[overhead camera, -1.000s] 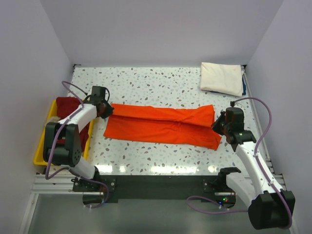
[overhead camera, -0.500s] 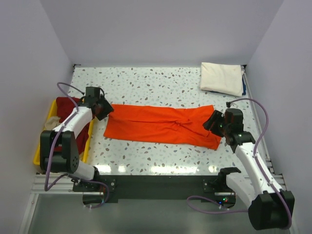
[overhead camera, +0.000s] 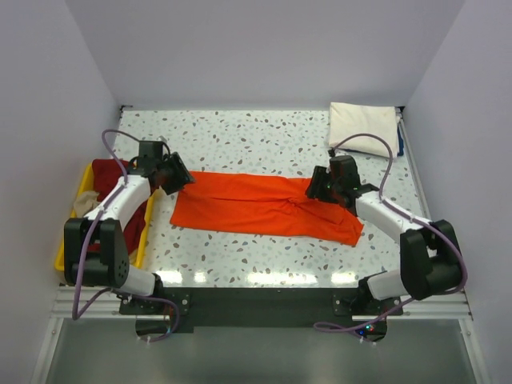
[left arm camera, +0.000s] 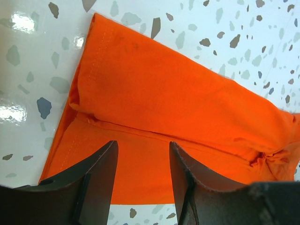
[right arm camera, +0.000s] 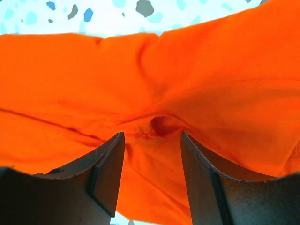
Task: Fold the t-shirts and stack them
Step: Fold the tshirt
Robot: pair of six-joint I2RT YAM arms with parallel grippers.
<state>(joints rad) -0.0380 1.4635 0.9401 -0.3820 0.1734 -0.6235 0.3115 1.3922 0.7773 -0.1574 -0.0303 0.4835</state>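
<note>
While the orange t-shirt point(overhead camera: 264, 206) is lying as one long, narrow strip across the middle of the counter point(overhead camera: 240, 132), the work on this garment is judged to be sitting at about its midpoint. The lengthwise folds are looking complete. The crosswise folds and the transfer to the stack are remaining.

One cream-white t-shirt point(overhead camera: 364, 128) is resting folded on a dark blue one in the upper right corner of the counter, and the two are judged to be the start of the stack. One dark red t-shirt point(overhead camera: 108, 172) and one beige t-shirt point(overhead camera: 84, 204) are waiting, unfolded, in the yellow tray point(overhead camera: 79, 188) at the left edge of the frame.

Count: at least five t-shirts, one tray.

The left jaws are standing partly apart over the left end of the orange strip, gripping nothing. The right jaws are standing partly apart over a puckered crease right of the strip's centre, also gripping nothing. Whether their tips are touching the cloth cannot be told.
</note>
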